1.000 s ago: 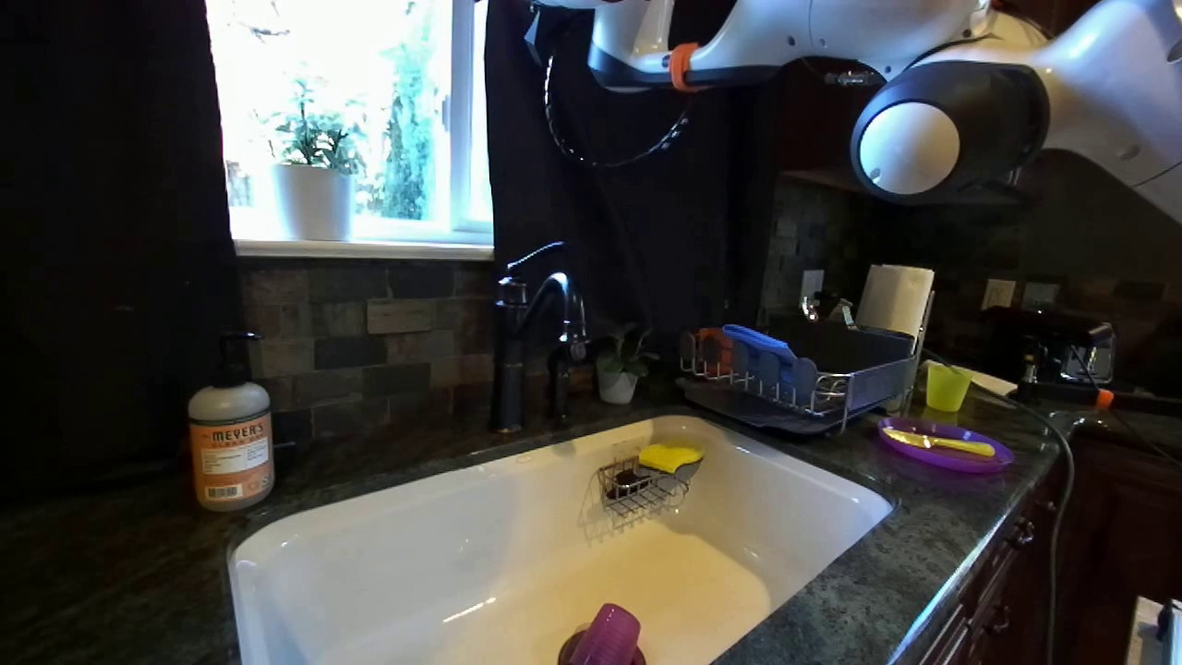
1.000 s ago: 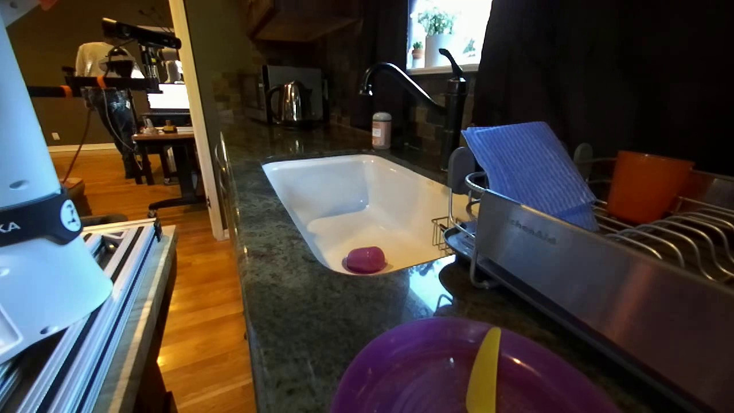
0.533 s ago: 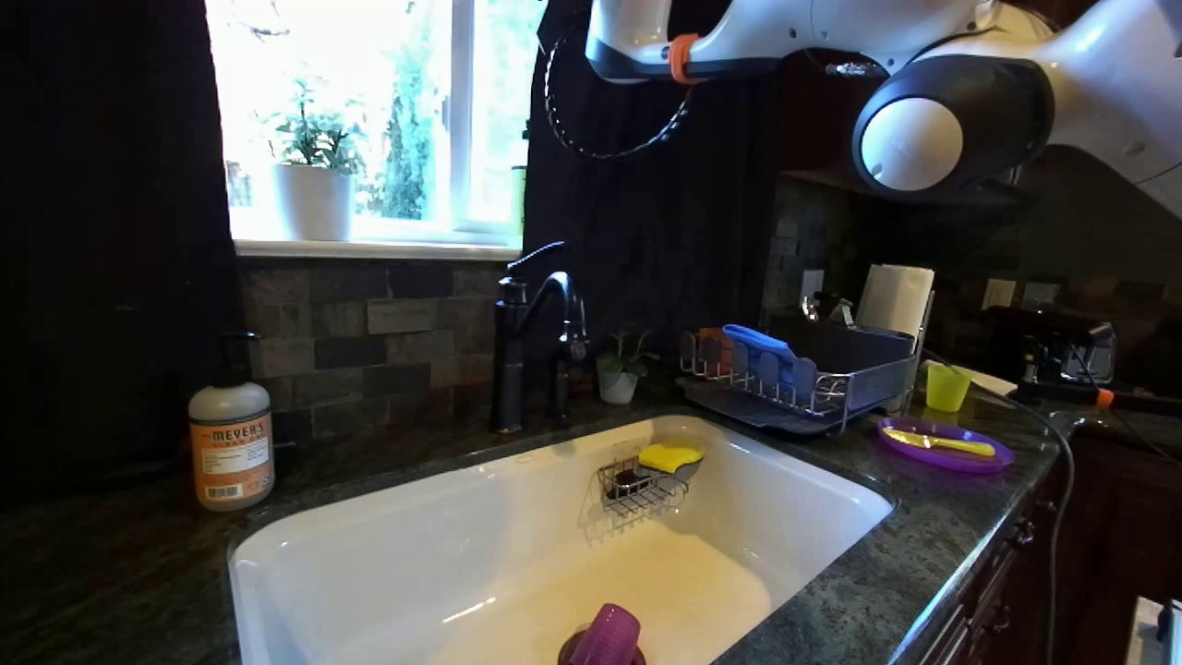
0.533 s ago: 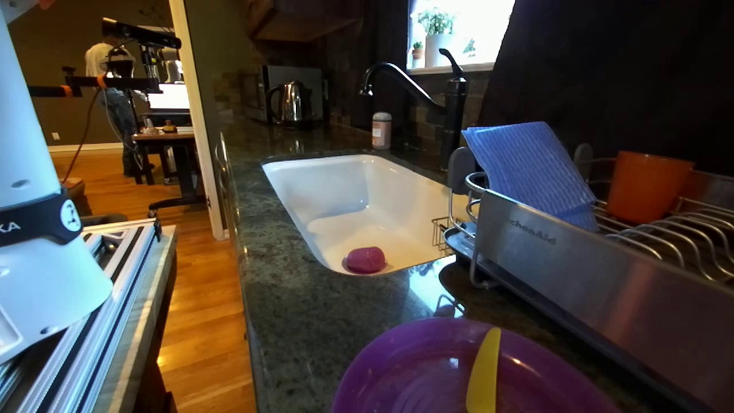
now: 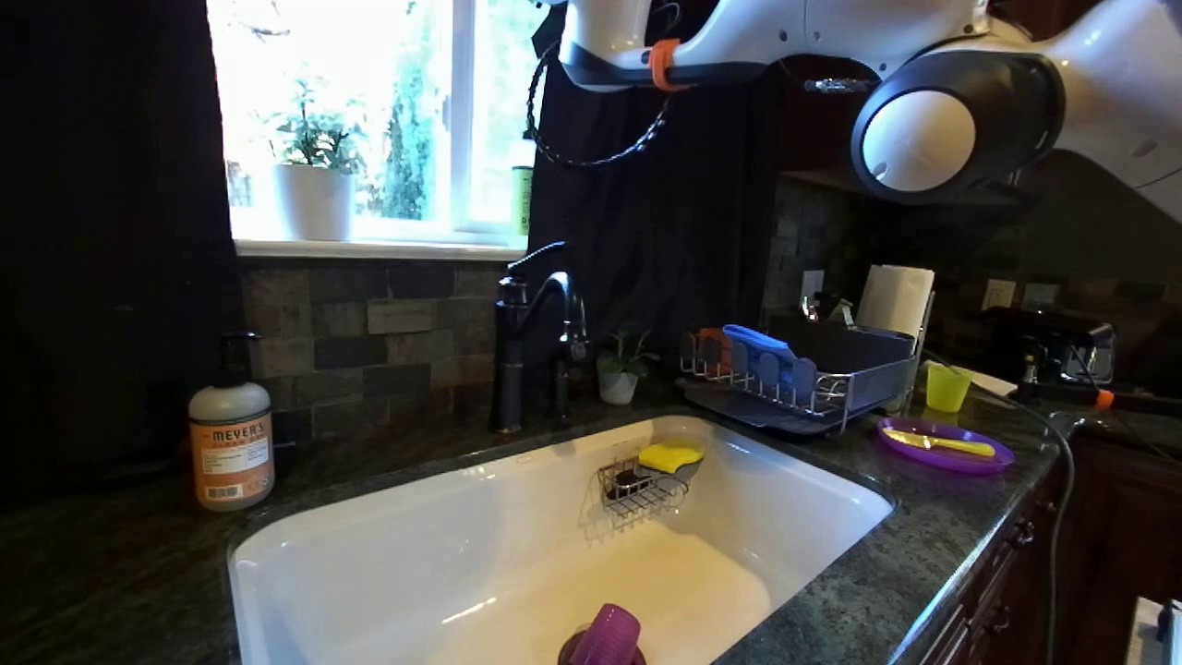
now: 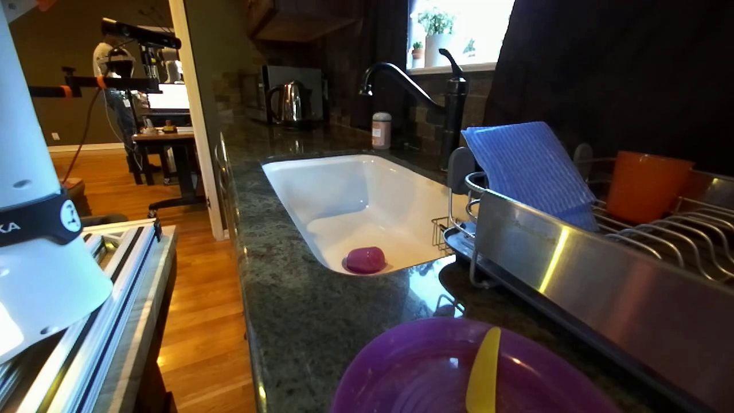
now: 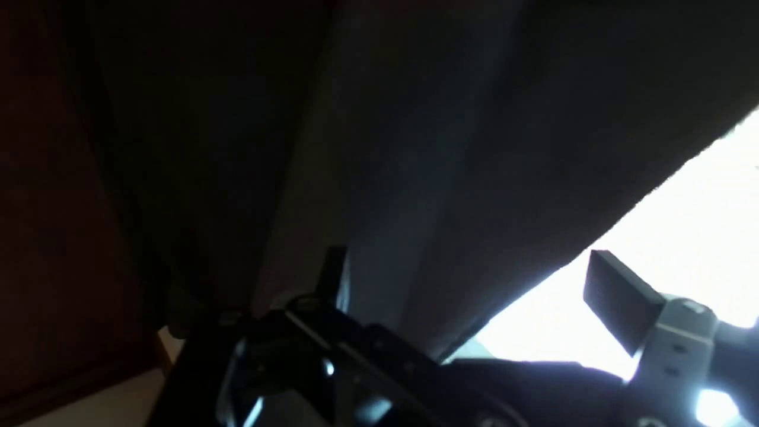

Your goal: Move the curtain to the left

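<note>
In an exterior view the curtain (image 5: 651,235) hangs at upper centre, beside the window (image 5: 392,120). The wrist view shows the jaws wide, the curtain's edge appearing between them, presumably to catch it.

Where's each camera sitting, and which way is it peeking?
An exterior view sits by the sink, facing the window and the dark curtain right of it; the robot's arm crosses the top.
An exterior view sits behind the purple plate, facing along the counter toward the kettle; the arm's base shows at left.
Wrist view: sits behind the open pincer, facing the curtain close up; the pincer shows at the bottom.
Both exterior views share the sink, faucet, dish rack, plate and curtain.
</note>
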Controlling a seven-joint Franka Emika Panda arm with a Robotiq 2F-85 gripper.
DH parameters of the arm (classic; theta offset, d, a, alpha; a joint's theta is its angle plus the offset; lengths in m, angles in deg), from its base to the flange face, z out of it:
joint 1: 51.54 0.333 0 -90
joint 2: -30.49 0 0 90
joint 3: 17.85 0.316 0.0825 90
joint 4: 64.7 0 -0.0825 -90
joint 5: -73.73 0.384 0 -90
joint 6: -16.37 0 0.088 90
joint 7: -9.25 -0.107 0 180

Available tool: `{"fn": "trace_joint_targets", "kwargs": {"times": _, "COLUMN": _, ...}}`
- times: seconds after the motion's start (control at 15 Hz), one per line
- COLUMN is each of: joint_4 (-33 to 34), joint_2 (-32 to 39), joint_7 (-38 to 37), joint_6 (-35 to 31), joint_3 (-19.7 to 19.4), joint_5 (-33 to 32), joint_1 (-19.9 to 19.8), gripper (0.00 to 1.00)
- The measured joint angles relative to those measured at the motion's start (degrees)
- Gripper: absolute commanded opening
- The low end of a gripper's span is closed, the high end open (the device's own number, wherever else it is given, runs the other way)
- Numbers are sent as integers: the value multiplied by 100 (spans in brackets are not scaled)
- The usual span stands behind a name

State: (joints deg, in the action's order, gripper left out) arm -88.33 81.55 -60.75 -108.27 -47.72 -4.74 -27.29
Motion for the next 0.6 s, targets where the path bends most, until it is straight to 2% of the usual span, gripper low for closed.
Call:
{"fn": "trace_joint_targets", "kwargs": {"times": 0.27, "joint_4": 116, "joint_2": -179, "joint_7": -648, "joint_6": -665, "joint_3": 305, "joint_5": -362, "joint_1": 82, "gripper": 100}}
{"fn": "trace_joint_targets", "kwargs": {"times": 0.6, "joint_4": 141, "joint_2": -365, "joint_7": -694, "joint_6": -2287, "joint_3": 719, "joint_5": -500, "joint_1": 102, "gripper": 100}}
